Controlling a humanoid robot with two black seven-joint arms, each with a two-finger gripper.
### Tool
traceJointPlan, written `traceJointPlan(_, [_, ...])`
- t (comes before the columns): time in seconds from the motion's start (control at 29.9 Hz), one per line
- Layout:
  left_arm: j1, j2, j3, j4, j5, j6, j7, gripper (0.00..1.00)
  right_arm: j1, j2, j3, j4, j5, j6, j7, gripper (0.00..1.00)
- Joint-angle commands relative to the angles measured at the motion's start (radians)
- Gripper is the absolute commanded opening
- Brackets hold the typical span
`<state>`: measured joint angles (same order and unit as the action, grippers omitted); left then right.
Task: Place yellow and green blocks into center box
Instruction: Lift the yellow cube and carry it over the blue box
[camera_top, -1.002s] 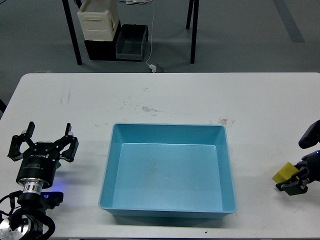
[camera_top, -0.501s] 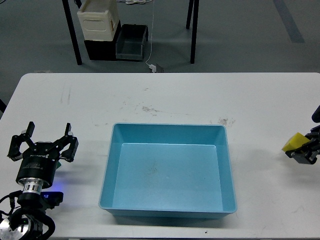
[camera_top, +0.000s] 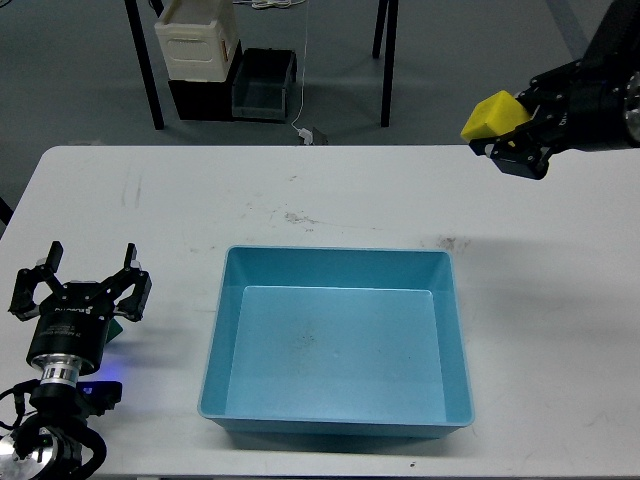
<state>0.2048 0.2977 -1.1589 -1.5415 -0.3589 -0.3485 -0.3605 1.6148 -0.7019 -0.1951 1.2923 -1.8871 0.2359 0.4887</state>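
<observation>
A small line of white lettering is printed on the black body of the left gripper (camera_top: 80, 291), but it is too small and blurred to be read. No legible text, label, brand, number or sign is found on any other surface in the head view.

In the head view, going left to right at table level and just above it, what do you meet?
Left gripper with a green block under it → blue box → yellow block → right gripper holding it.
</observation>
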Motion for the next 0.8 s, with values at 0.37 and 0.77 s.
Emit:
traceJointPlan(0.37, [-0.001,0.0,-0.025,0.0,0.0,0.0,0.0,1.0,0.116,0.384,-0.242,0.025,0.085,0.008,0.0,0.0])
traceJointPlan(0.77, [-0.001,0.0,-0.027,0.0,0.0,0.0,0.0,1.0,0.076,0.587,-0.392,-0.036,0.082,0.013,0.0,0.05])
